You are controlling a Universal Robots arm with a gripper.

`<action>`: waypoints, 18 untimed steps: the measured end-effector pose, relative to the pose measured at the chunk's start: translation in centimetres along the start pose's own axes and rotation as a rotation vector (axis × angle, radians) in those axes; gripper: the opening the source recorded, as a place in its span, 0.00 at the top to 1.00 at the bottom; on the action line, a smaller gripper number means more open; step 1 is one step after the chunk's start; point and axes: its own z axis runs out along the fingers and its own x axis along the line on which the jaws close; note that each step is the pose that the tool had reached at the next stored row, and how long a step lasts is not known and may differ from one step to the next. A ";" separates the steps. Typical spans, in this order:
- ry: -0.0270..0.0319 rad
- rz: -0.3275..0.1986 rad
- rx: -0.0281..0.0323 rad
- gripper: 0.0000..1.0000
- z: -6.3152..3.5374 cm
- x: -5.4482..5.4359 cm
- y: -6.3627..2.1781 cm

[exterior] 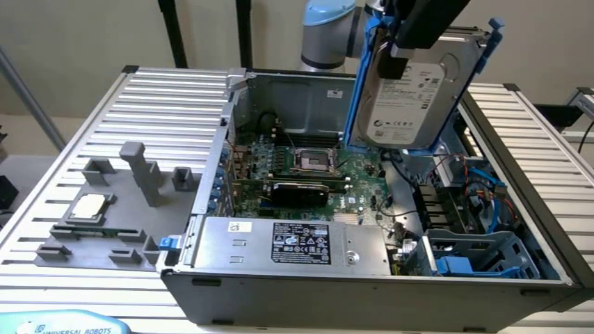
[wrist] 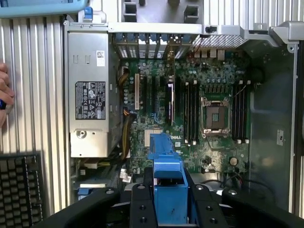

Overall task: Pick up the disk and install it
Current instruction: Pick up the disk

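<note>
The disk (exterior: 413,97), a silver-grey hard drive with a white label and blue carrier rails, hangs on edge above the far right part of the open computer case (exterior: 371,292). My gripper (exterior: 401,56) comes down from above and is shut on the disk's upper edge. In the wrist view the blue carrier rail (wrist: 168,185) stands between my black fingers (wrist: 137,206), with the motherboard (wrist: 190,109) far below it.
Inside the case lie the silver power supply box with a black label (exterior: 297,243), the CPU socket (exterior: 309,161) and a blue drive bay (exterior: 483,254) at the near right corner. A grey fixture with a square chip (exterior: 88,207) sits on the slatted table (exterior: 167,104). A hand (wrist: 4,95) and a keyboard (wrist: 19,187) are beside the case.
</note>
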 end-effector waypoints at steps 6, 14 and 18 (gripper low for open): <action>0.0000 0.000 0.0000 0.67 -0.07 1.8 -1.65; -0.0001 0.000 0.0000 0.67 0.01 4.5 -3.60; 0.0000 0.000 0.0000 0.67 0.15 6.0 -4.35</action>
